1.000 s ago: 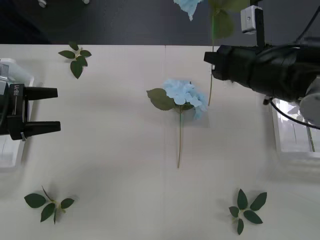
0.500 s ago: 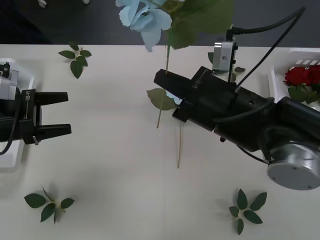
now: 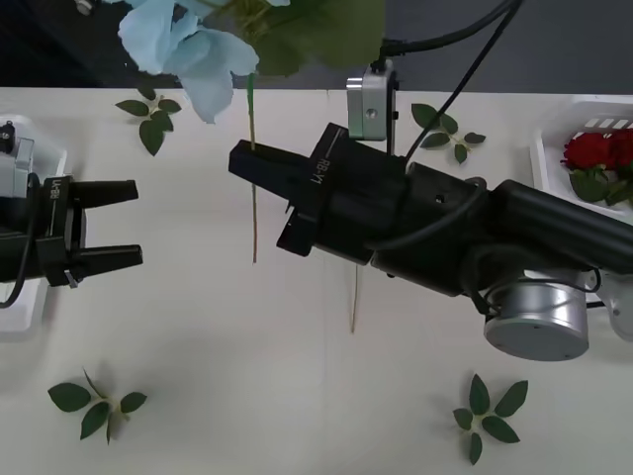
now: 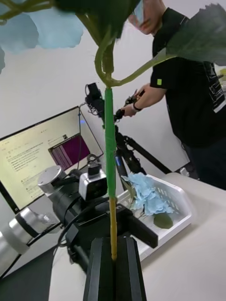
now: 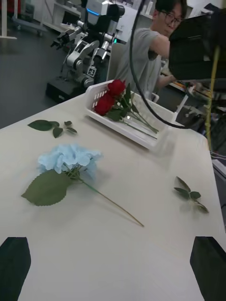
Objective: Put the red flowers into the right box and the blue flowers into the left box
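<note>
The right gripper (image 3: 247,163) hangs above the middle of the table (image 3: 247,396), its black fingers pinched together on the green stem of a blue flower (image 3: 188,45). The stem stands upright, the pale bloom and broad leaves raised toward the camera, the stem's lower end free above the tabletop. In the right wrist view the stem (image 4: 110,188) rises straight out from between the closed fingers (image 4: 102,268).

The left gripper (image 3: 99,223) waits at the left side of the table with its two fingers spread apart, holding nothing. The left box (image 3: 25,297) lies behind it at the left table edge; the right wrist view shows blue flowers lying in that box (image 4: 181,211).

A second blue flower (image 5: 68,160) lies flat on the table, its stem pointing to the near edge; in the front view the right arm covers its bloom. The right box (image 3: 554,158) sits at the right edge with the red flowers (image 3: 598,153) in it.

Leaf sprigs (image 3: 150,114) lie toward the corners, leaving open tabletop between the two grippers and in front of the left one
</note>
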`<state>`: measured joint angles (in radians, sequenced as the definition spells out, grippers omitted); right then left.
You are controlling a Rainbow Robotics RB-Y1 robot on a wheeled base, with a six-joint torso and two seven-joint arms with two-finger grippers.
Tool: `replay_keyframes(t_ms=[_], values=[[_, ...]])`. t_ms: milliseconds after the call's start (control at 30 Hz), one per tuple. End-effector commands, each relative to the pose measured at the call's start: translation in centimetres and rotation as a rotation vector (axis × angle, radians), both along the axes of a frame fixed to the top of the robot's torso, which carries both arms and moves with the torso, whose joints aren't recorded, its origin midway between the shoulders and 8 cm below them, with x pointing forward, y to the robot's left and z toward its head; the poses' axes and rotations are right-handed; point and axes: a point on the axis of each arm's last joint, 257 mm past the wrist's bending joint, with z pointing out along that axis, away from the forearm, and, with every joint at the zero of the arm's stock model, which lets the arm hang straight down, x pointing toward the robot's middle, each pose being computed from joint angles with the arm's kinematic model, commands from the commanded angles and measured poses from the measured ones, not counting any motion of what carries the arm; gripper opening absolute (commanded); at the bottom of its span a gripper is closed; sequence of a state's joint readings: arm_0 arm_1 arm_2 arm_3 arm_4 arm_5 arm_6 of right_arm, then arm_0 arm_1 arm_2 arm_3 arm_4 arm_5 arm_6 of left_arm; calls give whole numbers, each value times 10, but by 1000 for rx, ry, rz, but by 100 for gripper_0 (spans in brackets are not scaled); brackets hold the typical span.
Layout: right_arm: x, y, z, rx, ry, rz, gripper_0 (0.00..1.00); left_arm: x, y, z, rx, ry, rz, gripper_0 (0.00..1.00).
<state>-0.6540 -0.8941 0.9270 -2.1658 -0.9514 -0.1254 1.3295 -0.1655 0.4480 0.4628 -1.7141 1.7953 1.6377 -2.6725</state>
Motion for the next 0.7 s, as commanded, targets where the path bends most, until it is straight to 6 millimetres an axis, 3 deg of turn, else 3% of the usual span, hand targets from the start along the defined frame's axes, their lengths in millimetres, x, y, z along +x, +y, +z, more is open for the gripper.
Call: replay_keyframes(t_ms=[33, 367, 700], values=[[13, 3, 0, -22, -92, -25, 0, -15, -12, -5, 4, -19, -48, 100], [46, 8, -24, -31, -112, -63, 0, -20, -34, -2, -45, -16, -102, 100], [45, 12, -26, -30, -109, -56, 0, -16, -54, -10, -57, -5, -106, 100]])
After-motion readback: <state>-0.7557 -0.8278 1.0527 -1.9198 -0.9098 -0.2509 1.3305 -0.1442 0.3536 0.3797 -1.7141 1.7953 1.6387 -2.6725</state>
